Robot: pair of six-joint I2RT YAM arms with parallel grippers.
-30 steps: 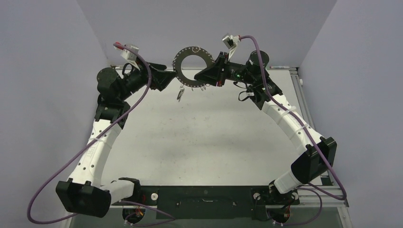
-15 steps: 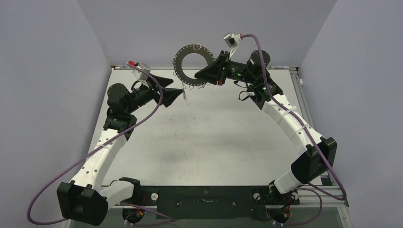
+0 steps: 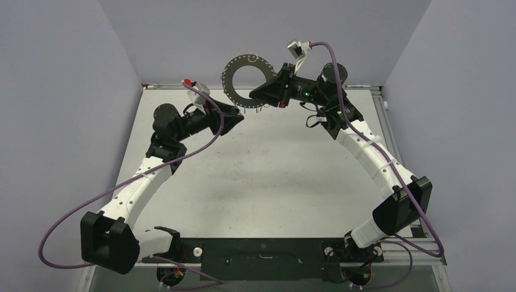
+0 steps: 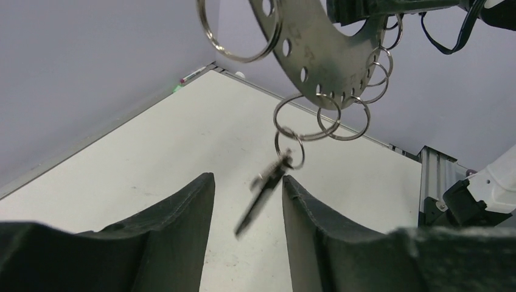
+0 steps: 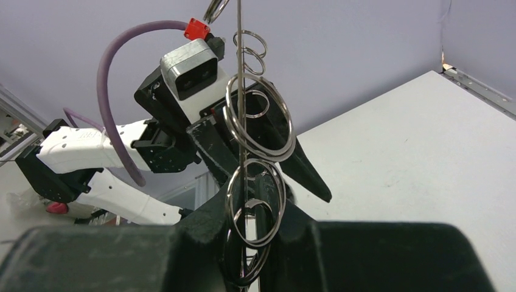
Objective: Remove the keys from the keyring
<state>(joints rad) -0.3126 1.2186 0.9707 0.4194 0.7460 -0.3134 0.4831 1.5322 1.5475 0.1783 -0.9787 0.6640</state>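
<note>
The keyring [image 3: 246, 81], a flat grey perforated ring with wire loops on its rim, is held upright in the air at the back. My right gripper [image 3: 260, 94] is shut on its lower right rim. In the right wrist view the keyring [image 5: 238, 91] shows edge-on between the shut right gripper [image 5: 251, 210]. In the left wrist view the keyring [image 4: 316, 48] is overhead. One thin key [image 4: 264, 188] hangs blurred from a chain of loops. It sits between the fingers of my open left gripper [image 4: 246, 182] and touches neither. My left gripper [image 3: 236, 115] is just below the ring.
The white table [image 3: 261, 170] lies below both arms. Grey walls close in the back and both sides. A metal rail [image 3: 389, 121] runs along the right edge. Several empty wire loops [image 4: 344, 118] hang from the ring's lower rim.
My left arm dropped away from the ring's left rim, then moved right and forward under the ring. The key now hangs between its open fingers. The right gripper and ring barely moved.
</note>
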